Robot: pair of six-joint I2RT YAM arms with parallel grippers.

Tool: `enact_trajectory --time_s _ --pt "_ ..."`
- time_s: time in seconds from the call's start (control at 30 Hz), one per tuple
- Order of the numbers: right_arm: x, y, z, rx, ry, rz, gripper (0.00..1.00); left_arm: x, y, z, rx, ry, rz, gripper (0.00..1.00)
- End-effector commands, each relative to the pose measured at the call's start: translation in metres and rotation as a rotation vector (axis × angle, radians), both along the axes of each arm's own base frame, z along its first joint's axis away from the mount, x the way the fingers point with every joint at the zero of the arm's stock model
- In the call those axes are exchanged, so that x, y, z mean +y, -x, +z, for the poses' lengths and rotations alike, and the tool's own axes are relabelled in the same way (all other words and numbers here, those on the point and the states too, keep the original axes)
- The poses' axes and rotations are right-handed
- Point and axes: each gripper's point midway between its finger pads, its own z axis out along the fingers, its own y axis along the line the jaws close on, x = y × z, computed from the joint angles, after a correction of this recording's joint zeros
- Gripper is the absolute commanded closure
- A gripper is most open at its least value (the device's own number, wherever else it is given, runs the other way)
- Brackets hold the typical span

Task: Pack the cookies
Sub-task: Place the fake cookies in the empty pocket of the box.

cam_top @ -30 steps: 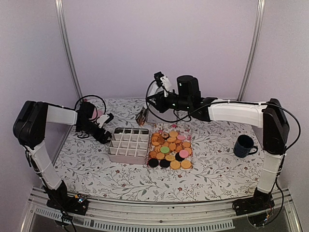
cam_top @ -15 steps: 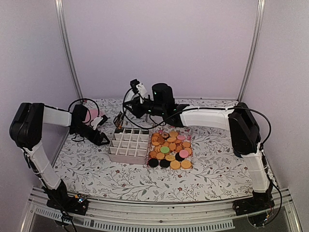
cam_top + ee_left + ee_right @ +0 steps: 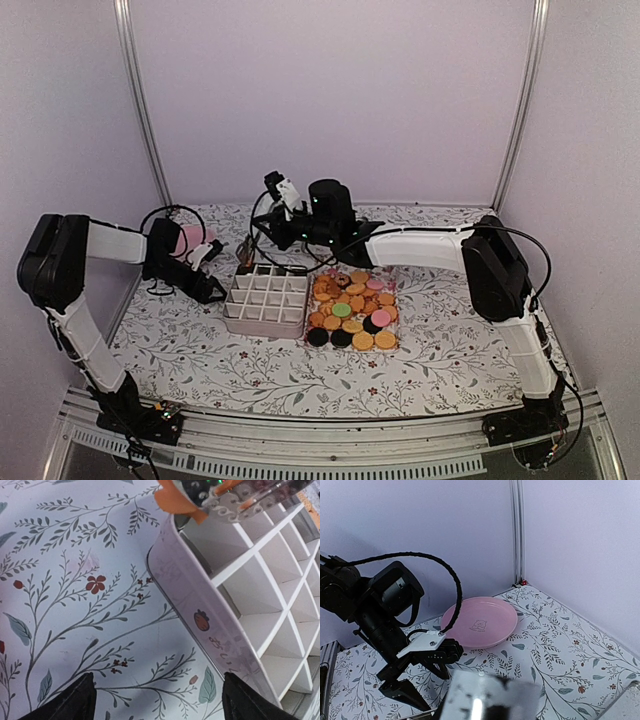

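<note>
- The desk is covered by a smooth, matt sheet printed with leaves and small flowers; whether it is cloth or paper cannot be told.
- The divider box looks like thin white plastic, smooth with a faint sheen, and has a small printed motif on its outer wall.
- The plate is pink, glossy and smooth.
- The cookies look matt and dry.
- The left tool has black, matt, plastic-looking fingers.
- The cable wears a black braided sleeve.
- The right arm has a smooth white shell.
- The corner rail is dull grey metal.
- The walls are matt.
</note>
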Motion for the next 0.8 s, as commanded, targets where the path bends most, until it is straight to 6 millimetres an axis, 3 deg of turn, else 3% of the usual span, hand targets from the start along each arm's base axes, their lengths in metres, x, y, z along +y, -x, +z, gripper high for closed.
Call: enact_trajectory --time_s 0.0,0.4,0.77 --pt "0.004 0.003 0.023 -0.061 -0.039 -0.001 1.0 0.0 0.007 0.005 -0.012 0.009 -0.008 0.13" --pt "0.004 0.024 0.017 -0.076 0.006 0.019 0.97 -0.002 0.009 0.011 -0.014 0.023 -0.015 0.13" --pt "-0.01 0.032 0.036 -0.081 -0.034 0.004 0.96 -0.003 0.008 0.014 -0.013 0.034 -0.006 0.14"
